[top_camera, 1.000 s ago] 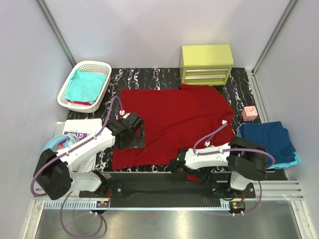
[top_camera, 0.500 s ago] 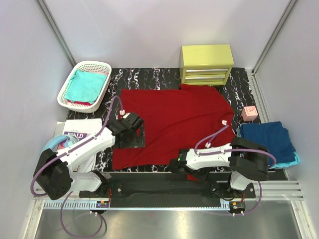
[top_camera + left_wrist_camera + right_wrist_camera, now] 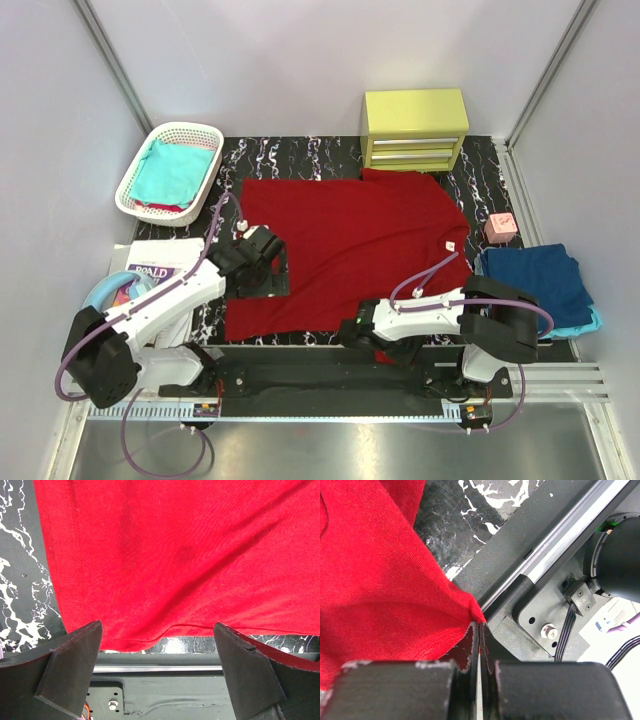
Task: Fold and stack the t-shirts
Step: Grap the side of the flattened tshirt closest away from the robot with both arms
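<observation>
A dark red t-shirt [image 3: 350, 235] lies spread flat on the black marbled table. My right gripper [image 3: 352, 333] is at the shirt's near hem; in the right wrist view its jaws [image 3: 479, 630] are shut, pinching a corner of the red cloth [image 3: 380, 580]. My left gripper [image 3: 262, 270] hovers over the shirt's left side. It stands wide open [image 3: 157, 670] with nothing between its fingers, and the red hem [image 3: 175, 555] lies just ahead. A teal t-shirt [image 3: 170, 170] lies in the basket. A navy t-shirt [image 3: 535, 275] rests on a light blue one [image 3: 592, 323] at the right.
A white lattice basket [image 3: 126, 196] stands at the back left and a yellow drawer unit [image 3: 415, 128] at the back. A small pink block [image 3: 501, 227] sits right of the red shirt. A magazine [image 3: 155, 270] lies at the left. A metal rail [image 3: 160, 669] runs along the near edge.
My right gripper has closed on the near corner of the red shirt. The left gripper has shifted slightly and stayed open.
</observation>
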Robot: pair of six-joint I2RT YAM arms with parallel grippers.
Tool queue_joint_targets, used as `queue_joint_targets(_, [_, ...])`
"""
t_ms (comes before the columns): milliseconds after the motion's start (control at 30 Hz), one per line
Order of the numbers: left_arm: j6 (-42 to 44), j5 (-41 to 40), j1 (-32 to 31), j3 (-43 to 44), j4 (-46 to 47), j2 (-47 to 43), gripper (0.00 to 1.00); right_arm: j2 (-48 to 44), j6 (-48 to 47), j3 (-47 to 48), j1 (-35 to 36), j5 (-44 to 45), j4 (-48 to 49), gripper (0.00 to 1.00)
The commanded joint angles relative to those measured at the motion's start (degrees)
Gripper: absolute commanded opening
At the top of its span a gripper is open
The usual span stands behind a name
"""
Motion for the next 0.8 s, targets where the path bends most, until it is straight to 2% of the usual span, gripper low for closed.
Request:
queue_joint_targets(0, [-1.59,-1.94,-0.25,-0.51,0.07,-2.54,0.99,-0.77,5.51,0.22,0.62,-0.08,-0.2,0.0])
queue_joint_targets(133, [-5.8,-5.28,0.02,-2.26,-1.43,-6.13,0.99,0.72,4.9,3.46,1.32,1.94,-2.75,0.0])
queue_joint_targets(267, [-8.71,-4.67,2.21,-6.3,-1.87,-7.29,0.99,1.96,3.67,4.52,1.41,2.74,-3.28,0.0])
queue_joint_targets(333, [-8.89,-2.13,6.05,-7.89,-1.25,-7.11,0.91,1.35,3.49,4.44,1.33,3.17,-3.71,0.0])
queue_joint_targets(367, [-8.89,-1.34,7.65,-9.2,-0.47,-6.94,0.83,1.08,3.66,4.35,1.33,3.53,-3.89,0.0])
queue_joint_targets(400, [-8.72,-0.2,9.23,-9.65,-0.11,-6.85,0.69,0.64,3.58,4.35,1.33,3.79,-4.07,0.0])
queue_joint_targets(500, [-8.19,1.65,14.51,-10.62,0.86,-6.15,0.54,-0.41,3.58,4.0,1.41,4.23,-4.42,0.0])
queue_joint_targets(533, [-8.62,2.35,16.35,-10.7,0.86,-5.88,0.39,-0.59,3.49,3.91,1.33,4.23,-4.51,0.0])
queue_joint_targets(633, [-9.77,5.34,17.77,-11.49,1.47,-4.74,0.22,-0.68,3.22,3.82,1.41,4.41,-4.6,0.0])
queue_joint_targets(767, [-11.0,10.34,17.77,-13.25,1.91,-3.95,0.2,-0.94,2.79,3.56,1.41,4.93,-4.6,0.0])
